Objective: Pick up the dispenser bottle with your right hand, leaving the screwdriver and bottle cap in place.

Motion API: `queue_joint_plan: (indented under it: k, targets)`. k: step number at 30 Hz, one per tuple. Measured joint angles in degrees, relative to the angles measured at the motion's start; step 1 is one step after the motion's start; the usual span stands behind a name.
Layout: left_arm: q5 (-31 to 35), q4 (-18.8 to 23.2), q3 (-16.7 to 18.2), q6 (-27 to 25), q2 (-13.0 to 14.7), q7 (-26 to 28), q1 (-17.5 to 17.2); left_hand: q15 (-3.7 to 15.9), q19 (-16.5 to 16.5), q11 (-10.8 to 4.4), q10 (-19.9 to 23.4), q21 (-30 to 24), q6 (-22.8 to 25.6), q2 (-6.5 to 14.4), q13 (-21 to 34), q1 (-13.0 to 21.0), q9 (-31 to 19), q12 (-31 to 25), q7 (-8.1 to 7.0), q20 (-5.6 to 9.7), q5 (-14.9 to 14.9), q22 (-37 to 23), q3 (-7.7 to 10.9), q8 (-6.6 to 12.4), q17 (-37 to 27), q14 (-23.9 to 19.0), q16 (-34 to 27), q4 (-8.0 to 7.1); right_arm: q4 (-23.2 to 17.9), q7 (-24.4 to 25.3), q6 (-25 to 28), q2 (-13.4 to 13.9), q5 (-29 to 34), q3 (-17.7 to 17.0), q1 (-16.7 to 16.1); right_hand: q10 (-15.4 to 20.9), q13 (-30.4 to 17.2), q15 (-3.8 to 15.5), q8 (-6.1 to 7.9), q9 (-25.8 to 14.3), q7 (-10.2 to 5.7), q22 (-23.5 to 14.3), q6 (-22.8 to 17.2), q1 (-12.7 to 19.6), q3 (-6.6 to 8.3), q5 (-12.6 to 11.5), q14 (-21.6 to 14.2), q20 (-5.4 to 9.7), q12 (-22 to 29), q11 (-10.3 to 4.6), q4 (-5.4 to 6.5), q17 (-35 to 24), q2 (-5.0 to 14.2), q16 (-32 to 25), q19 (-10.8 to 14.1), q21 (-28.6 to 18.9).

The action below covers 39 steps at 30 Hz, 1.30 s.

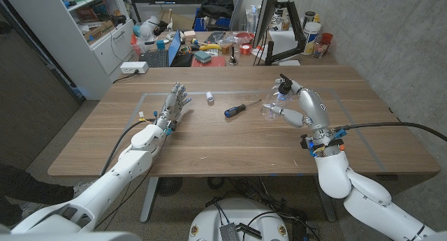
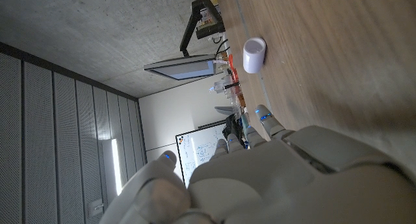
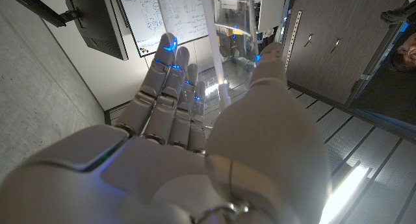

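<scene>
Item 1: dispenser bottle (image 1: 274,107), clear, held in my right hand (image 1: 297,105) above the table (image 1: 209,147), right of centre; my fingers (image 3: 170,81) and thumb were clamped round it. Item 2: screwdriver (image 1: 239,107), blue handle, lay on the table just left of the bottle. Item 3: white cap (image 1: 209,97), further left, near my left hand (image 1: 172,108), whose fingers were apart, holding nothing.
</scene>
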<state>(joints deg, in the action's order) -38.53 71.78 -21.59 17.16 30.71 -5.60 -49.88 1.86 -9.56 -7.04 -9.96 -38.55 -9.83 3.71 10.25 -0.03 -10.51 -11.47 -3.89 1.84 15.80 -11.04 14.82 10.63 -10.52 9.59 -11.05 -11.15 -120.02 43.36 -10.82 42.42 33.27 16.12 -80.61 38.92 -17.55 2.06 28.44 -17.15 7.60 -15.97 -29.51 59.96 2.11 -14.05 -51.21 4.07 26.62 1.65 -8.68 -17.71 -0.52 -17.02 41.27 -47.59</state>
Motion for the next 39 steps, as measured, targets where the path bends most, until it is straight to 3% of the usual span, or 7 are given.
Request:
queue_joint_plan:
  k: [39]
  targets:
    - [0.4, 1.6, -0.1, -0.4, 0.3, 1.3, -0.8, 0.00, 0.0, 0.00, 0.0, 0.0, 0.0, 0.0, 0.0, 0.0, 0.0, 0.0, 0.00, 0.00, 0.3, 0.0, -0.06, 0.00, 0.0, 0.0, 0.0, -0.07, 0.5, 1.7, -1.8, -1.2, 1.2, -1.5, 1.8, 0.4, -0.7, -0.20, 0.82, 0.0, 0.00, -0.4, 0.0, 0.0, 0.00, 0.4, -0.2, -0.31, 0.4, 0.38, 0.00, -0.8, 0.00, -0.1, -1.1, -2.3]
